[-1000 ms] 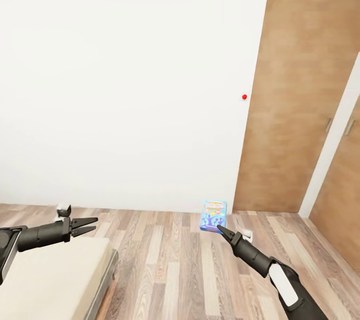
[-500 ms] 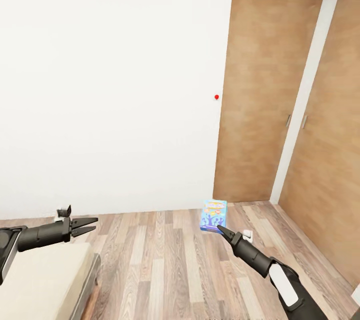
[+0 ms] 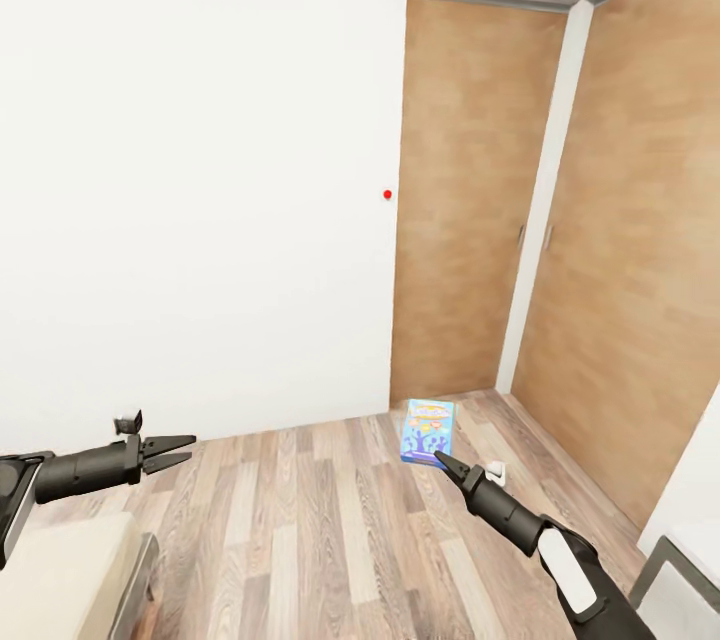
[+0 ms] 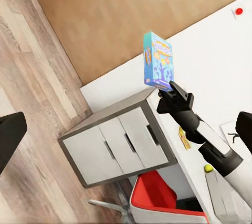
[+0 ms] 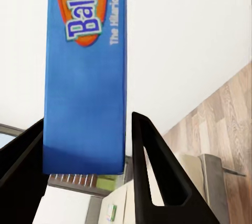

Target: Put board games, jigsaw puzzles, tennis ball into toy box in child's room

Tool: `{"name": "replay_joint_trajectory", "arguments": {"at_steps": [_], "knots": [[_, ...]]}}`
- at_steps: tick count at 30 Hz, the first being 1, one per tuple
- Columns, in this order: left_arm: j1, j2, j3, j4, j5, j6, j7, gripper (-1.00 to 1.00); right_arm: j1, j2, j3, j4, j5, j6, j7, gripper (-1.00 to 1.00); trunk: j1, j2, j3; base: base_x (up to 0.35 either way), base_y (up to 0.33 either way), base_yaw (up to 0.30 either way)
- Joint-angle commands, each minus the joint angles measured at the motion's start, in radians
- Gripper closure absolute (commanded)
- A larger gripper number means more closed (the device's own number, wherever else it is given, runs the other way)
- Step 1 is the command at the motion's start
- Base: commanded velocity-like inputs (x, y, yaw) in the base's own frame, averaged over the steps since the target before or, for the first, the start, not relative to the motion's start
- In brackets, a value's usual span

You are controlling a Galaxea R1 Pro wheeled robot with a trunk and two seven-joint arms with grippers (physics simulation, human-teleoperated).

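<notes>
My right gripper is shut on the lower edge of a blue board game, which it holds upright above the wood floor. The right wrist view shows the blue box between both dark fingers. My left gripper is open and holds nothing, out over the floor past the bed. In the left wrist view the held board game is in the air. Beyond it is the table's white drawer unit. The small tennis ball lies on the pale table top.
Two wood doors fill the corner ahead and to the right. A red dot marks the white wall. A red chair stands by the drawer unit. A grey-edged corner pokes in at lower right.
The view has swung to the right: the doors and red dot slid left and the bed is mostly out of view. Both arms keep their pose, and the board game stays gripped.
</notes>
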Motion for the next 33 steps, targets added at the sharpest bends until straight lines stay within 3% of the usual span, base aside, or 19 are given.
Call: {"name": "replay_joint_trajectory", "arguments": {"at_steps": [1, 9, 21, 33], "knots": [[0.000, 0.000, 0.001, -0.001, -0.006, 0.010, -0.006, -1.00, -0.001, 0.000, -0.001, 0.001, -0.008, 0.008, 0.001, 1.00, 0.000, -0.001, 0.000, 0.000, 0.000, -0.281], [0.000, 0.000, 0.001, -0.001, -0.005, 0.010, -0.006, -1.00, -0.001, 0.000, -0.003, 0.001, -0.008, 0.008, 0.001, 1.00, 0.000, -0.001, 0.000, 0.000, 0.000, -0.281], [0.000, 0.000, 0.003, -0.001, -0.005, 0.010, -0.006, -1.00, -0.001, 0.000, -0.037, 0.002, -0.007, 0.010, 0.001, 1.00, 0.000, -0.001, 0.000, 0.000, 0.000, -0.281], [0.000, 0.000, 0.003, -0.001, -0.005, 0.010, -0.006, -1.00, -0.001, -0.047, -0.037, 0.002, -0.010, 0.010, 0.002, 1.00, 0.000, -0.001, 0.000, 0.000, 0.000, -0.281]]}}
